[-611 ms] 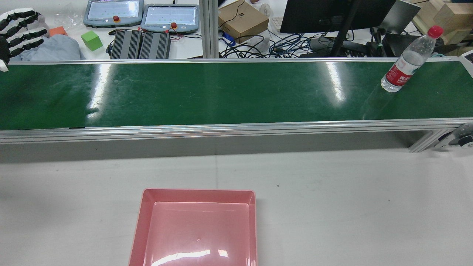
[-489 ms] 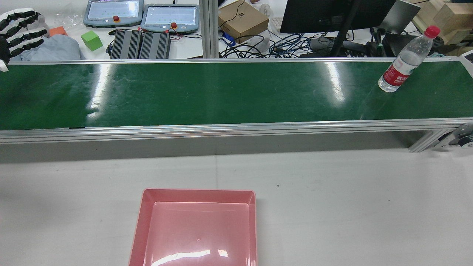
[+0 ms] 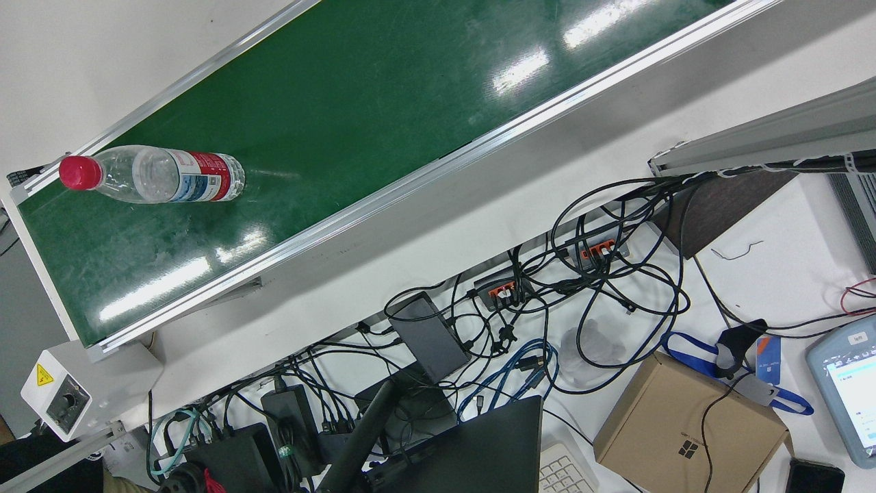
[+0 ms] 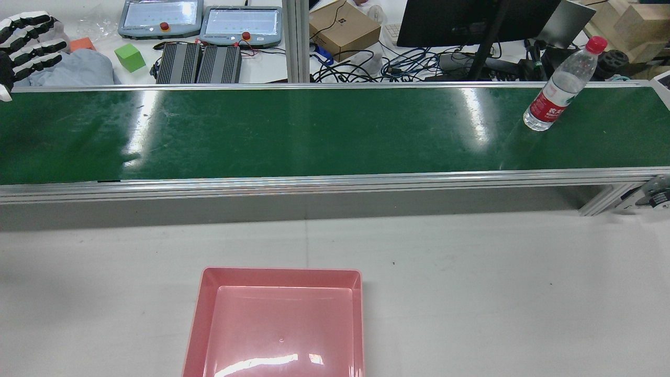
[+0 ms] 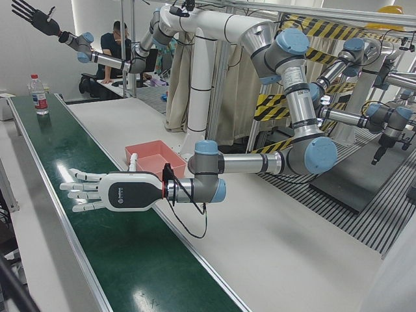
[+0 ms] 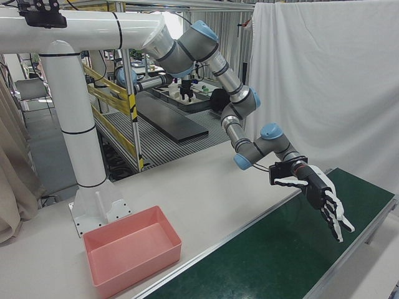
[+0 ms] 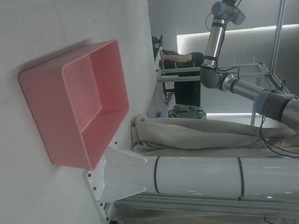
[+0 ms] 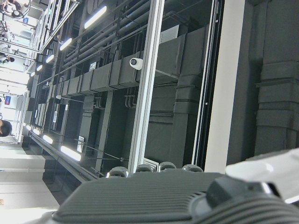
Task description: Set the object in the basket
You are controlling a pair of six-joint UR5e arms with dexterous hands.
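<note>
Bottle (image 3: 157,178), front view: clear, red cap, red label, standing on the green belt (image 3: 356,96) near its end. No robot hand shows here.

Rear view: the bottle (image 4: 555,94) stands upright at the right end of the belt (image 4: 314,131), about midway between the rails. The left robot hand (image 4: 26,42) hovers at the far left, fingers spread, holding nothing, well apart from the bottle. A pink basket (image 4: 280,273) sits empty on the white desk (image 4: 471,288), on the near side of the belt.

Left-front view: the left robot hand (image 5: 107,192) hangs flat over the belt (image 5: 97,247), fingers extended and apart. The right robot hand (image 5: 32,16) is raised high above the far end, fingers splayed, empty. The bottle (image 5: 39,94) stands below it on the belt. The basket (image 5: 148,145) lies beside the belt.

Right-front view: the left robot hand (image 6: 318,196) is open above the belt (image 6: 280,249); the basket (image 6: 124,225) rests on the desk.

Left hand view: the basket (image 7: 42,70), nothing in it.

Right hand view: ceiling ducts only.
</note>
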